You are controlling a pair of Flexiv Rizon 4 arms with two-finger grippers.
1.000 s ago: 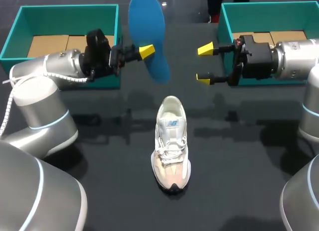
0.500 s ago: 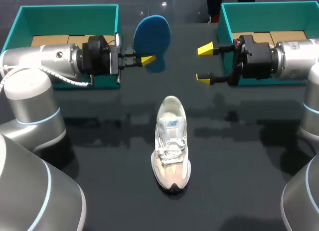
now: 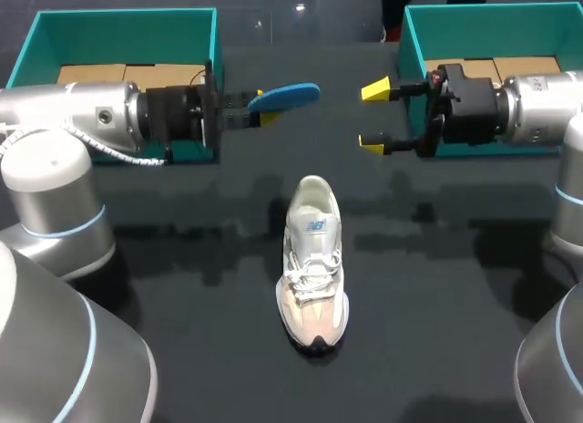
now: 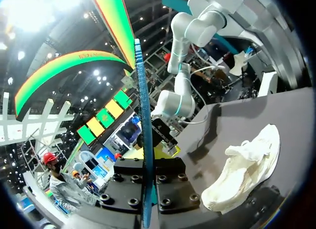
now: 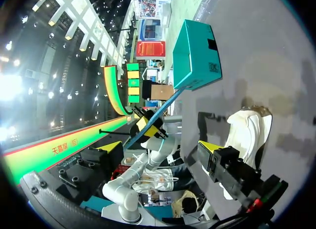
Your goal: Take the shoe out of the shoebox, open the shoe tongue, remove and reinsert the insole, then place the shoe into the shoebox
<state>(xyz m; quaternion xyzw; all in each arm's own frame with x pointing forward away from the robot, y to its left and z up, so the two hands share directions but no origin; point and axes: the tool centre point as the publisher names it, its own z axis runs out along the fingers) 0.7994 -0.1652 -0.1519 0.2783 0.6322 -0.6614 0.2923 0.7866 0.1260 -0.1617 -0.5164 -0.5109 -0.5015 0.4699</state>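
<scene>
While my left tool (image 3: 262, 109) pinches the insole (image 3: 290, 95) at eleven o'clock off the shoe (image 3: 312, 268) (right tool (image 3: 373, 116) spread), that shallow hold may slip.

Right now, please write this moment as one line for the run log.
left tool: shut on blue insole | right tool: open, empty | shoe: upright on table, untouched
</scene>
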